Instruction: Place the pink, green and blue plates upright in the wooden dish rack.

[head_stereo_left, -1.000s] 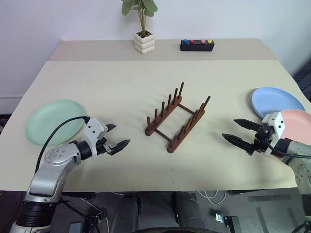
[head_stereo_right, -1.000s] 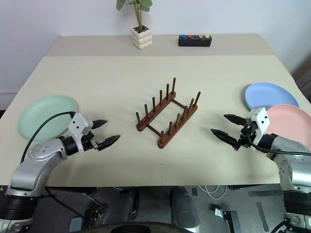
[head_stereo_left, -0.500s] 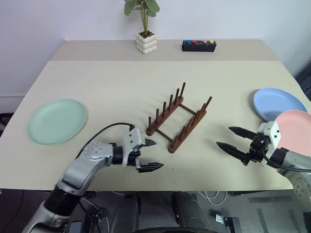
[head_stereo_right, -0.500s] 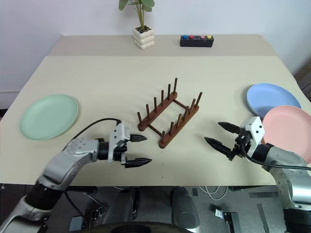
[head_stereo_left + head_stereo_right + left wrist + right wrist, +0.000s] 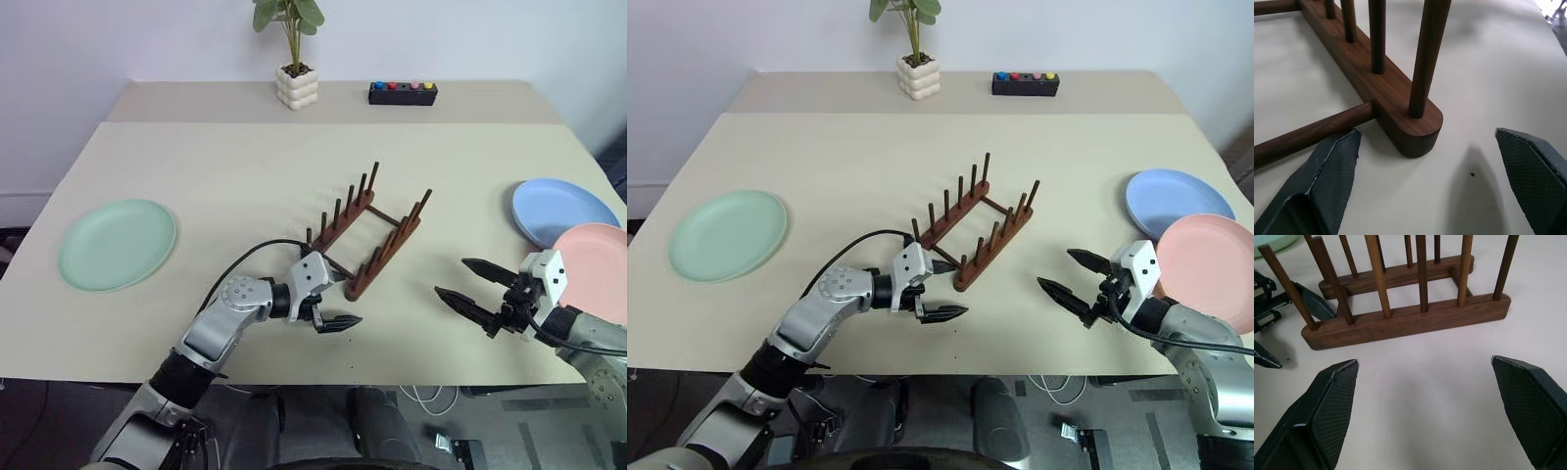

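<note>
The wooden dish rack [image 5: 367,235] stands empty at the table's middle, angled. My left gripper [image 5: 955,287] is open at the rack's near end. In the left wrist view the end of one rail [image 5: 1410,125] lies between the fingers [image 5: 1332,169], and one finger is next to a crossbar. My right gripper [image 5: 453,277] hovers open to the right of the rack, pointing at it, with nothing between its fingers [image 5: 1327,411]. The green plate [image 5: 118,243] lies flat at the far left. At the far right lie the blue plate [image 5: 563,208] and the pink plate [image 5: 598,269], whose rim meets the blue one's near edge.
A potted plant [image 5: 297,83] in a white pot and a black box with coloured buttons [image 5: 402,93] stand at the back of the table. The table's front edge [image 5: 294,377] runs just below both grippers. Bare tabletop lies between the green plate and the rack.
My left arm has swung right from beside the green plate to the rack's near end. The rack looks nudged slightly rightward. The right gripper has hardly moved.
</note>
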You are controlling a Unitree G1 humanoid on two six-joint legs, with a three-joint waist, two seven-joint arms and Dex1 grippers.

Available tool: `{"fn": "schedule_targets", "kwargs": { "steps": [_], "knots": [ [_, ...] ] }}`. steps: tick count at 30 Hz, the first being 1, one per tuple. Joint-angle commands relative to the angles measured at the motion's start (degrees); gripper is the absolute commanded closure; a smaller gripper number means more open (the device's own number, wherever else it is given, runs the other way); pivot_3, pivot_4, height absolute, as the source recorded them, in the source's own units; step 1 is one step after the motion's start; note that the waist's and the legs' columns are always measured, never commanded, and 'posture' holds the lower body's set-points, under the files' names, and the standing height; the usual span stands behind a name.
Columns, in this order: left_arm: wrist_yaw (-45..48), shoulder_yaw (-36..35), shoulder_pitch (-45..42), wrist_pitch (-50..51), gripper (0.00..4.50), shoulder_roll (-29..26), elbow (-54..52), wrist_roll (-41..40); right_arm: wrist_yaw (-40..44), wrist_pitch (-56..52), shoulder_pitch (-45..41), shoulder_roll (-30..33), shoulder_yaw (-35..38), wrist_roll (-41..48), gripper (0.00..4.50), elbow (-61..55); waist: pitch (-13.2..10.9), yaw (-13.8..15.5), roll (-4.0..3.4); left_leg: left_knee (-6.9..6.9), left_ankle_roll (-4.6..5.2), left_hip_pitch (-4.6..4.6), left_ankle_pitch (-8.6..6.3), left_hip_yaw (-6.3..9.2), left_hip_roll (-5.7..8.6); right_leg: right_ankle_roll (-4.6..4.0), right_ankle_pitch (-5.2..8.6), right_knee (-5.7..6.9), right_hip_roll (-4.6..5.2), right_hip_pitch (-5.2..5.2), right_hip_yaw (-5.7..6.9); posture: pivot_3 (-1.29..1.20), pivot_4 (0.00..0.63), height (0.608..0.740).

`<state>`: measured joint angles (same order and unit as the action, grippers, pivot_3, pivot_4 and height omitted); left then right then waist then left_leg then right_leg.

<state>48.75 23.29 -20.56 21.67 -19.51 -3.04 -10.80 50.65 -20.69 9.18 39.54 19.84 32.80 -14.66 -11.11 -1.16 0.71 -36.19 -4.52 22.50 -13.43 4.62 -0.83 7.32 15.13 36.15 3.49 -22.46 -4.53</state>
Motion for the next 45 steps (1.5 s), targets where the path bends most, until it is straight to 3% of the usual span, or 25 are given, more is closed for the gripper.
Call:
{"fn": "schedule_targets", "kwargs": {
  "steps": [1,3,16,23,37,40,41,45],
  "knots": [
    [-1.23,-1.70,0.23,-0.01,1.27,-0.48,0.77,0.92,-0.50,0.30,0.02,-0.25,1.47,1.15,0.00,-2.83,0.00,-0.01,0.00,0.01,0.00,0.00,0.00,0.00,0.00,0.00,0.00,0.00,0.00,-0.01,0.00,0.00,0.150,0.730],
    [-1.85,-2.11,0.35,-0.45,2.35,-0.93,0.90,1.55,-0.66,0.24,-0.09,-0.28,1.37,1.17,0.00,-2.95,0.00,0.01,-0.01,0.04,0.00,0.00,0.00,0.00,-0.01,0.00,0.00,0.00,-0.01,-0.02,0.00,0.00,0.150,0.730],
    [-4.98,-8.75,-2.06,-3.40,2.35,-3.06,7.89,2.50,-1.58,-0.20,-0.53,-0.69,0.58,1.25,0.00,-3.85,0.00,0.08,-0.01,0.04,0.00,-0.02,0.00,0.00,-0.01,-0.01,0.00,0.00,-0.01,-0.02,0.00,0.00,0.150,0.730],
    [2.14,-6.35,0.25,-3.15,2.35,-3.92,2.83,-0.25,-1.68,-0.07,-0.17,-0.76,0.75,1.19,0.00,-3.93,0.01,0.14,-0.02,0.08,0.00,0.00,0.00,0.00,-0.02,0.00,0.00,-0.01,-0.01,-0.03,0.01,0.00,0.150,0.730],
    [-7.57,-4.31,-5.55,-6.95,2.35,5.80,14.36,7.80,-2.62,-1.14,-0.73,-0.65,0.53,1.59,0.00,-5.30,0.03,0.44,0.01,-0.03,0.01,0.00,0.00,0.02,0.02,0.01,0.00,-0.03,0.01,0.05,0.02,0.00,0.150,0.730],
    [-8.06,-4.78,-5.55,-7.63,3.20,6.19,14.92,7.79,-2.61,-1.37,-0.71,-0.63,0.76,1.58,0.00,-5.47,0.03,0.39,0.00,0.00,0.01,-0.02,0.00,0.02,0.01,0.01,0.00,-0.02,0.01,0.04,0.02,0.00,0.150,0.730],
    [-8.06,-4.93,-5.44,-7.78,3.69,6.17,14.83,7.63,-2.57,-1.36,-0.68,-0.61,0.87,1.56,0.00,-5.43,0.03,0.38,0.00,0.01,0.00,-0.02,0.00,0.02,0.02,0.01,0.00,-0.02,0.01,0.04,0.02,0.00,0.150,0.730],
    [-7.90,-5.07,-4.85,-8.39,3.72,5.66,14.50,7.66,-2.24,-1.08,-0.38,-0.60,1.12,1.48,0.00,-5.19,0.03,0.38,0.00,0.01,0.00,-0.01,0.00,0.02,0.02,0.01,0.00,-0.03,0.01,0.04,0.02,0.00,0.150,0.730]
  ]
}}
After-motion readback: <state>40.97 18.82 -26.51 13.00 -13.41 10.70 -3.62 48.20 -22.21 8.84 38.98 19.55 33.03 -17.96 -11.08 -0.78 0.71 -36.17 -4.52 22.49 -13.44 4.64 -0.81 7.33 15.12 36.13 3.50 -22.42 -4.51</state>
